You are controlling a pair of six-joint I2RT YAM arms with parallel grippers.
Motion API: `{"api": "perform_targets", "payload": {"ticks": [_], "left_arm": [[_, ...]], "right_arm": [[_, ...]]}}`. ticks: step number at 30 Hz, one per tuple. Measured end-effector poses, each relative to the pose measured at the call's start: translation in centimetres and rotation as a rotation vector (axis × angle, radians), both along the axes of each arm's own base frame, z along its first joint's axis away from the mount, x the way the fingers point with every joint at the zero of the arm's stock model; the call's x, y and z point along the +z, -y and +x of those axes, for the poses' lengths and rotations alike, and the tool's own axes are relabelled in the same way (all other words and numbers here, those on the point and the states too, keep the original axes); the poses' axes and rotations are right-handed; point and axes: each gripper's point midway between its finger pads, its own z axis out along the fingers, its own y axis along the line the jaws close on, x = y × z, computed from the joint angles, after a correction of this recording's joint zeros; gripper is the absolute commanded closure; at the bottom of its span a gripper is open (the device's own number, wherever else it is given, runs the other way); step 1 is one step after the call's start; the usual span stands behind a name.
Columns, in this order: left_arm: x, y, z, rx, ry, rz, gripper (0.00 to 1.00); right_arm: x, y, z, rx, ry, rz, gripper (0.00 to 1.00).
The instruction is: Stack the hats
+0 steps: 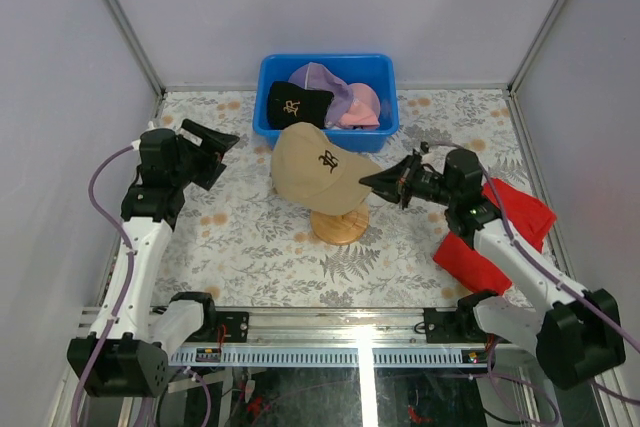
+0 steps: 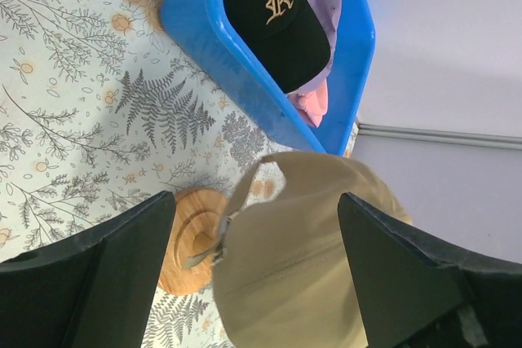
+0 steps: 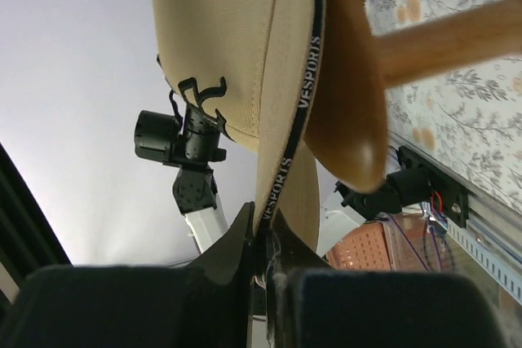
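Note:
A tan cap (image 1: 315, 167) sits on a wooden dome stand (image 1: 340, 224) at the table's middle. My right gripper (image 1: 378, 182) is shut on the cap's brim edge; the right wrist view shows its jaws pinched on the brim (image 3: 273, 201) next to the wooden dome (image 3: 347, 112). My left gripper (image 1: 222, 144) is open and empty, left of the cap; the left wrist view shows the tan cap (image 2: 302, 266) between its fingers (image 2: 122, 266), apart from them. A black cap with gold logo (image 1: 295, 104), a lavender cap (image 1: 325, 79) and a pink cap (image 1: 362, 107) lie in the blue bin (image 1: 272, 72). The white cap is out of view.
The blue bin stands at the back middle, also in the left wrist view (image 2: 236, 63). A red cloth (image 1: 500, 232) lies under the right arm at the right. The enclosure walls ring the floral table.

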Motion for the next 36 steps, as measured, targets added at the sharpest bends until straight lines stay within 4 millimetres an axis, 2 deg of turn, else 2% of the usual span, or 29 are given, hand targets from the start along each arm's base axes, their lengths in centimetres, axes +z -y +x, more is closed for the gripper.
{"api": "perform_targets", "payload": {"ticks": [6,10,15,19,22,25,29,32,36], "left_arm": [[-1.4,0.4,-0.6,-0.031,-0.022,0.0,0.19],[-3.2,0.8,-0.9,-0.056,-0.061,-0.017,0.2],[-4.6,1.3,-1.2,-0.081,-0.088,-0.032,0.2],[-5.2,1.5,-1.4,-0.094,-0.093,-0.04,0.2],[-5.2,1.6,-1.3,-0.1,-0.088,-0.044,0.2],[-5.2,1.8,-1.1,-0.109,-0.084,-0.048,0.2],[-5.7,1.9,-0.9,-0.116,-0.102,-0.054,0.2],[-6.0,2.0,-0.7,-0.12,-0.11,-0.057,0.2],[-6.5,2.1,-0.4,-0.125,-0.124,-0.061,0.2]], "right_arm": [[-0.8,3.4,-2.7,-0.034,0.038,-0.006,1.0],[-2.5,4.5,-4.1,-0.042,0.046,-0.029,1.0],[-4.7,5.7,-4.2,-0.071,0.046,-0.061,1.0],[-6.4,6.4,-4.4,-0.068,0.014,-0.097,0.96],[-7.4,6.7,-4.7,-0.048,0.003,-0.124,0.89],[-8.3,7.0,-4.9,-0.028,-0.01,-0.153,0.76],[-9.5,7.6,-5.3,-0.004,-0.033,-0.205,0.49],[-10.4,7.9,-5.8,0.011,-0.043,-0.24,0.4],[-10.5,8.3,-6.1,0.023,-0.031,-0.288,0.35]]}}
